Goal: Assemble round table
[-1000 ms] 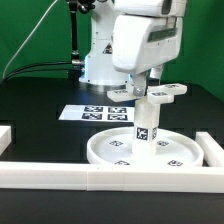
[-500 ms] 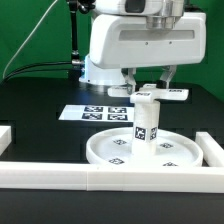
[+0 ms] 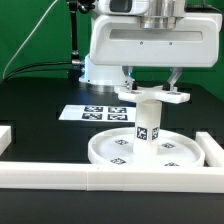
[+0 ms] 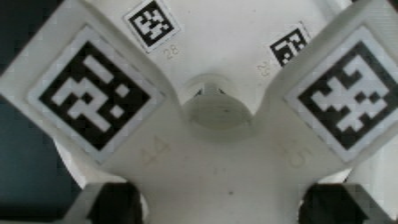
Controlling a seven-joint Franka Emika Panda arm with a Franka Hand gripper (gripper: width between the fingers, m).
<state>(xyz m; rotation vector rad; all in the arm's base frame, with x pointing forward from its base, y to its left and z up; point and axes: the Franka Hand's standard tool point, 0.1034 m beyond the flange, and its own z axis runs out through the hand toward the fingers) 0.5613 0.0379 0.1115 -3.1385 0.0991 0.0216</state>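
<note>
Exterior view, claw (image 3: 152, 87) holding cross piece (image 3: 168, 97) over post (image 3: 146, 125) (tagged), disc (image 3: 104, 150) beneath

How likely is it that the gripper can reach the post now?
Probably not: the gripper appears shut on the cross piece, which sits over the post and blocks it from above.

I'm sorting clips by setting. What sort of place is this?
Probably a robotics lab bench: a black table fenced by white rails, a green backdrop behind, and a marker board of printed tags lying by the robot arm's base.
</note>
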